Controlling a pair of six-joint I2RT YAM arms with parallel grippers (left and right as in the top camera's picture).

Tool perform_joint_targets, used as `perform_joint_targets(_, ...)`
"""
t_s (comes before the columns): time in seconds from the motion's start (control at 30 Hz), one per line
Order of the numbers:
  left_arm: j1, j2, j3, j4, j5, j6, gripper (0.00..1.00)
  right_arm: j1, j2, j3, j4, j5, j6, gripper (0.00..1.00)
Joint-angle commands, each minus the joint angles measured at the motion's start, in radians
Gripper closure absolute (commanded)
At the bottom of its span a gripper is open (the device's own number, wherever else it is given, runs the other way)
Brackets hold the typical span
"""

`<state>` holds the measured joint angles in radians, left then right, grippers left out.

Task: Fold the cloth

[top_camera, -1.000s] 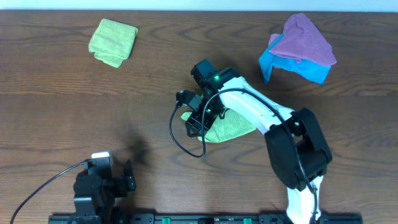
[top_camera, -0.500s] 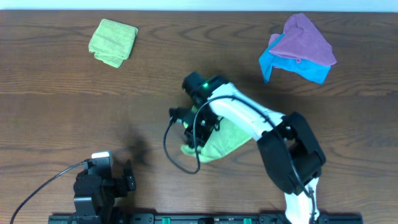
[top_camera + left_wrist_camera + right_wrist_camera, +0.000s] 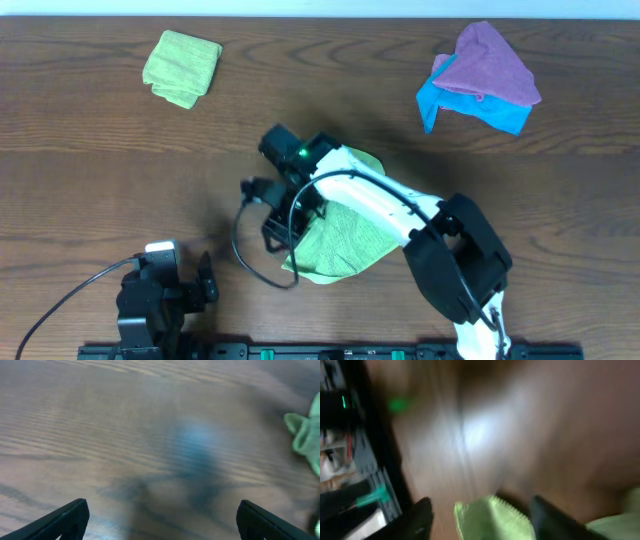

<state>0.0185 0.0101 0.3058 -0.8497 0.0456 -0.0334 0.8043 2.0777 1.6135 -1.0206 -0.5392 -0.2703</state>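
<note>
Two sets of fingers showed. My right fingers (image 3: 283, 225) pinched the left edge of the cloth (image 3: 345, 238), which lay spread on the table (image 3: 100, 150). My left fingers (image 3: 205, 283) sat spread wide, well apart at the cloth's lower left.

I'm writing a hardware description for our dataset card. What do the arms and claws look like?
The right arm has a white curved link, bulky black joints, a green indicator light and a looping black cable. The left arm is black with a white block and a thin black cable. The left claw and right claw have dark flat fingers.
</note>
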Motion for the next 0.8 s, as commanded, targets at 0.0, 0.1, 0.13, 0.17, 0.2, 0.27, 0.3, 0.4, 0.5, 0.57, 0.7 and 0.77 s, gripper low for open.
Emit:
perform_joint_targets(0.0,0.0,-0.006,-0.011,0.016,0.072,-0.054,0.05,-0.029,-0.035,0.084,0.013,0.031,0.097,0.32)
perform_joint_targets(0.1,0.0,-0.003,-0.006,0.047,0.156,-0.053,0.04,-0.063,-0.057,0.124,0.007,0.063,0.139,0.29)
perform_joint_targets(0.13,0.0,0.01,0.006,0.051,0.201,-0.054,0.05,-0.084,-0.077,0.125,0.005,0.069,0.155,0.27)
perform_joint_targets(0.17,0.0,0.029,0.02,0.05,0.233,-0.061,0.05,-0.101,-0.091,0.125,-0.001,0.069,0.162,0.26)
perform_joint_targets(0.2,0.0,0.057,0.039,0.05,0.258,-0.073,0.05,-0.124,-0.113,0.124,-0.011,0.073,0.163,0.21)
perform_joint_targets(0.27,0.0,0.13,0.089,0.05,0.274,-0.099,0.04,-0.159,-0.148,0.124,-0.031,0.11,0.166,0.11)
perform_joint_targets(0.3,0.0,0.192,0.131,0.05,0.283,-0.105,0.05,-0.181,-0.171,0.122,-0.046,0.135,0.165,0.06)
perform_joint_targets(0.4,0.0,0.369,0.247,0.034,0.311,-0.105,0.05,-0.228,-0.23,0.09,-0.062,0.159,0.165,0.05)
perform_joint_targets(0.5,-0.001,0.634,0.417,-0.05,0.399,-0.104,0.05,-0.282,-0.319,-0.003,-0.062,0.162,0.174,0.06)
perform_joint_targets(0.57,-0.001,0.768,0.497,-0.095,0.504,-0.105,0.05,-0.311,-0.388,-0.097,-0.051,0.162,0.198,0.07)
perform_joint_targets(0.7,0.0,0.952,0.547,-0.092,0.669,-0.153,0.05,-0.353,-0.541,-0.295,0.018,0.16,0.275,0.07)
perform_joint_targets(0.77,0.0,1.022,0.547,-0.089,0.726,-0.224,0.05,-0.373,-0.619,-0.382,0.054,0.145,0.315,0.07)
